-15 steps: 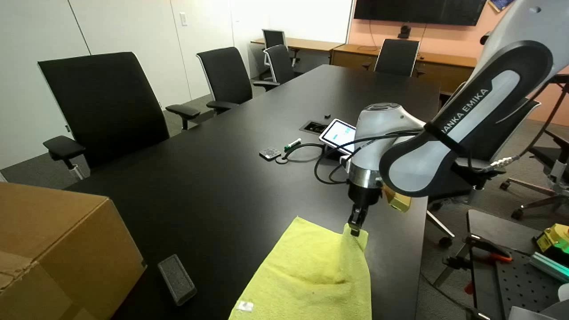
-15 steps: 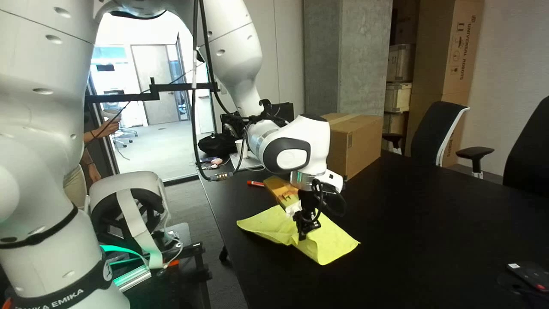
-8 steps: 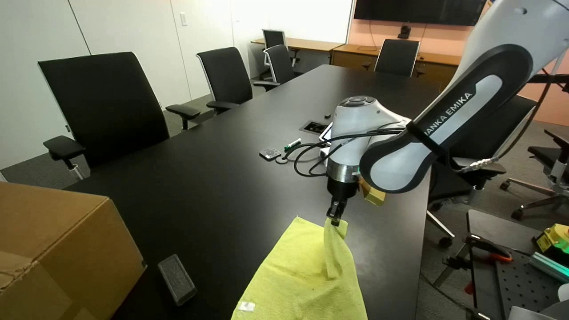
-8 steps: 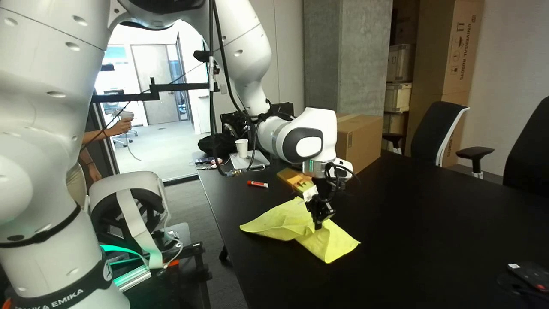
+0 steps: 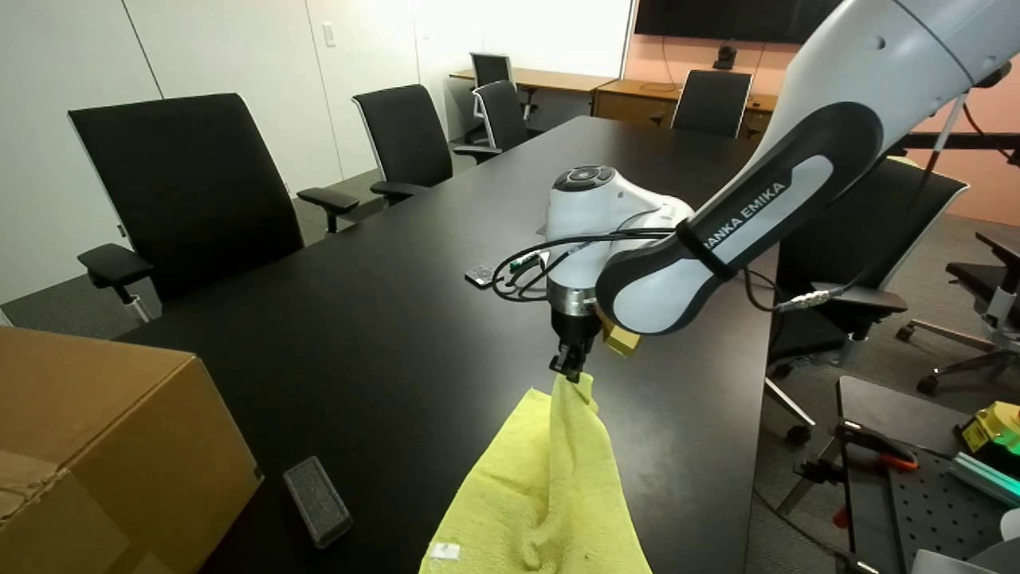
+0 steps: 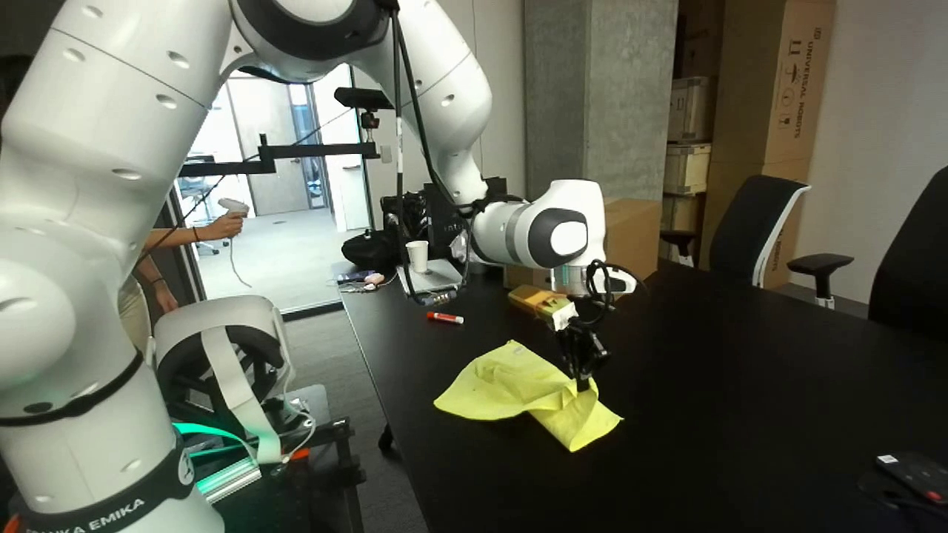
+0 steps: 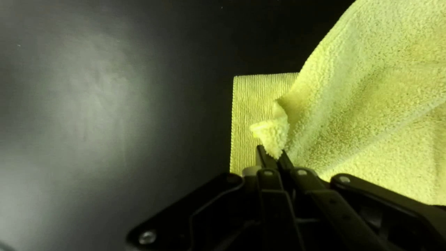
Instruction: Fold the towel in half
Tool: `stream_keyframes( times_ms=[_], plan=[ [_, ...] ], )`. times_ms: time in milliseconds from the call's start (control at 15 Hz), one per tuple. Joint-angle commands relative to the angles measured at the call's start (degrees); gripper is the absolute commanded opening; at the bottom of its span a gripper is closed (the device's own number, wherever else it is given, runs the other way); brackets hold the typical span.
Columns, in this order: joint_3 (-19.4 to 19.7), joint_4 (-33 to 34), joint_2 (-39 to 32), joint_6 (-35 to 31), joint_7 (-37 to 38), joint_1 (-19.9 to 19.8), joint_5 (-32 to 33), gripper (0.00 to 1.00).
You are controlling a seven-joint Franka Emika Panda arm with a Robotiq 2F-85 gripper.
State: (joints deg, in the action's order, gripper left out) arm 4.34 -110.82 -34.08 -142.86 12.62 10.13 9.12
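A yellow towel lies on the black table, in both exterior views (image 5: 510, 494) (image 6: 489, 385) and in the wrist view (image 7: 376, 104). My gripper (image 5: 570, 373) is shut on one corner of the towel and holds it a little above the table. The held part rises as a fold toward the fingertips, which also show in an exterior view (image 6: 583, 383). In the wrist view the fingers (image 7: 273, 153) pinch a small bunched tip of the towel. A flat ribbed corner of the towel lies below and beside the fingers.
On the black table (image 5: 335, 359) are a cardboard box (image 5: 135, 462), a dark grey block (image 5: 317, 502) and a red marker (image 6: 445, 317). A white cup (image 6: 417, 255) stands at the far end. A black remote (image 6: 918, 474) lies at the right. Chairs (image 5: 191, 191) line the table.
My gripper has moved left in one exterior view and right in the other, carrying the held towel corner across the rest of the towel and slightly up. The raised fold has grown taller.
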Motion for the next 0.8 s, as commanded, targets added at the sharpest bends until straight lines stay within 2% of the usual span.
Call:
stream_keyframes(
  times_ms=[0,267,333,400,467,733],
  plan=[
    [1.95,7.97,-4.85,4.33,5.01,2.32,2.34,0.04],
    [0.85,11.05,-6.4,4.52,6.77,1.71,0.34,0.04],
    [0.63,11.28,-6.51,3.95,7.14,1.52,-0.13,0.29],
    [0.35,11.1,-6.21,3.23,7.44,1.32,-0.67,0.29],
    [0.26,10.62,-5.73,2.47,7.75,1.3,-0.87,0.34],
    [-0.1,8.24,-3.91,0.22,7.7,1.39,-0.82,0.65]
  ],
)
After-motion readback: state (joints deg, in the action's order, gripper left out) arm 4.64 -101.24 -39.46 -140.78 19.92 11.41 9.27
